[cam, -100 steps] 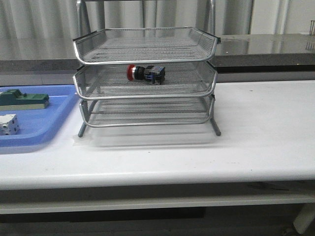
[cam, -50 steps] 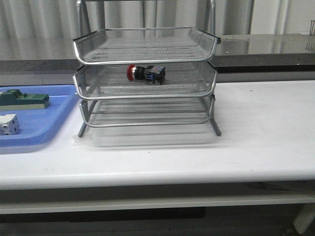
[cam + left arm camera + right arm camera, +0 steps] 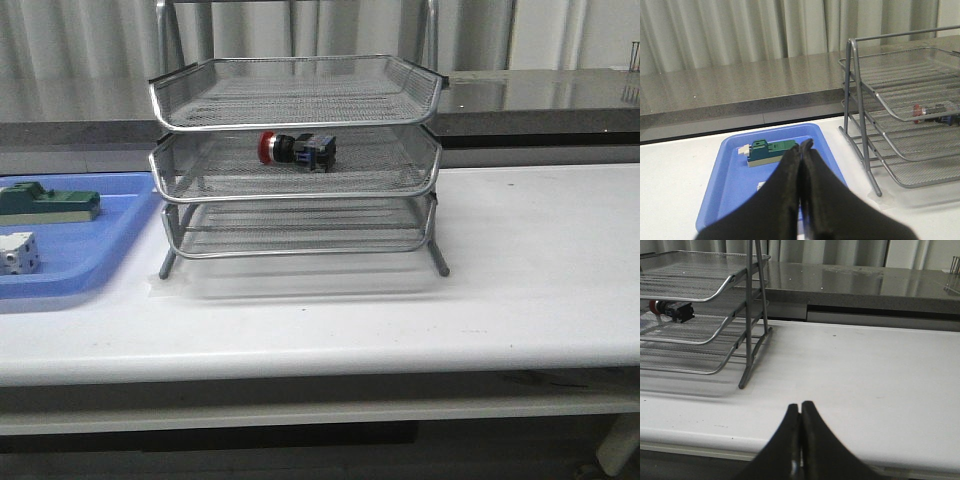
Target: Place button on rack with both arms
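The button [image 3: 295, 149] is lying on its side in the middle tier of the rack [image 3: 296, 160], red cap pointing toward the blue tray [image 3: 75, 250]. Left gripper [image 3: 801, 146] is hanging over that tray with fingers pressed together, holding nothing. Right gripper [image 3: 800, 407] is sitting over the bare table [image 3: 865, 370], likewise closed and empty as far as this angle shows.

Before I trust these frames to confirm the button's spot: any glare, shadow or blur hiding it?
Front view: the button reads sharply through the rack mesh, with only a soft shadow beneath. Left wrist view: button small and hazy, shut left gripper dark and featureless. Right wrist view: counter shows reflections, and the right gripper is shut.
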`<state>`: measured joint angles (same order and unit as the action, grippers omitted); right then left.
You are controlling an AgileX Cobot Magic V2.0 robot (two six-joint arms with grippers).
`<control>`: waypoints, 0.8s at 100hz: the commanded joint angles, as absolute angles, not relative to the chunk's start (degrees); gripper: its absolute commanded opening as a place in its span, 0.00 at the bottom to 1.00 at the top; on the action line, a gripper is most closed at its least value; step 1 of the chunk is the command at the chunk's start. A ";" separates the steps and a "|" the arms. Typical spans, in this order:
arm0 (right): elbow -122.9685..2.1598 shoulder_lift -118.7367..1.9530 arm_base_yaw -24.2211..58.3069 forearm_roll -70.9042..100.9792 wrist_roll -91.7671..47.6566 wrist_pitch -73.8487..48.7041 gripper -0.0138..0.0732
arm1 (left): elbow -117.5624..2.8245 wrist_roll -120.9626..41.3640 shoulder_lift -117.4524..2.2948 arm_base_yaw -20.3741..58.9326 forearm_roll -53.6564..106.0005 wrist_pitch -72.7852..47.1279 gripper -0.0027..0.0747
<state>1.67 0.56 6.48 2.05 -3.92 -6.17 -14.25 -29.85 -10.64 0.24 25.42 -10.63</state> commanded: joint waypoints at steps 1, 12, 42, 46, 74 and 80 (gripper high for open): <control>0.50 1.70 6.21 1.57 -3.84 -1.22 0.09 | -15.86 -29.28 -11.14 0.20 26.36 -6.11 0.01; 0.50 1.70 6.21 1.57 -3.84 -1.22 0.09 | -15.86 -29.28 -11.14 0.20 26.36 -6.11 0.01; 0.50 1.70 6.21 1.57 -3.84 -1.22 0.09 | -15.86 -29.28 -11.14 0.20 26.36 -6.11 0.01; 0.50 1.70 6.21 1.57 -3.84 -1.22 0.09 | -15.86 -29.28 -11.14 0.20 26.36 -6.11 0.01; 0.50 1.70 6.21 1.57 -3.84 -1.22 0.09 | -15.86 -29.28 -11.14 0.20 26.11 -6.11 0.01; 0.50 1.70 6.21 1.57 -3.84 -1.22 0.09 | -15.60 -29.28 -11.14 0.20 25.30 -6.11 0.01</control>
<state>1.67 0.56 6.48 2.05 -3.83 -6.17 -14.25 -29.85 -10.64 0.24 25.42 -10.63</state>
